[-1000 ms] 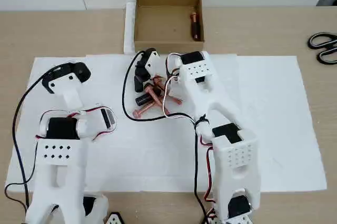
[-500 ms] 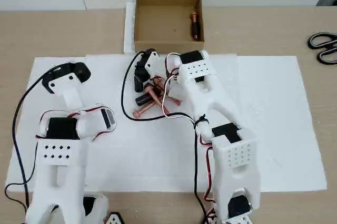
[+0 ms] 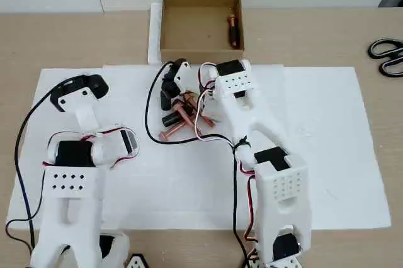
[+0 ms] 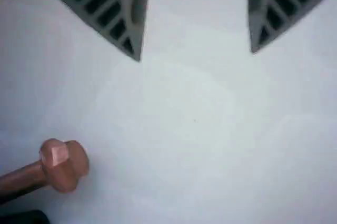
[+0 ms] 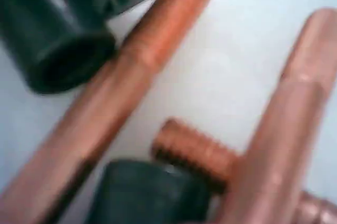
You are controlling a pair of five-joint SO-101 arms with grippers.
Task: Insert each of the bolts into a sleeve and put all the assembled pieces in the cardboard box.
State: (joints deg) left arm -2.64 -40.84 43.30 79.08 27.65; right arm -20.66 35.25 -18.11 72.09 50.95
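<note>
Right claw (image 3: pixel 171 95) is down among loose bolts (image 3: pixel 173 132) and sleeves (image 3: pixel 170 118), likely for a pick; you can't tell its opening. Left claw (image 4: pixel 195 48) hangs wide over paper (image 3: pixel 315 142), ready. One assembly (image 3: pixel 232 29) sits in box (image 3: pixel 201 53).

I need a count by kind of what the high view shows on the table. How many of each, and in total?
Arms: 2
Box: 1
Piece in the box: 1
Scissors: 1
White sheet: 1
Total: 6
The loose bolts and sleeves are left out, because an arm partly hides the pile.
</note>
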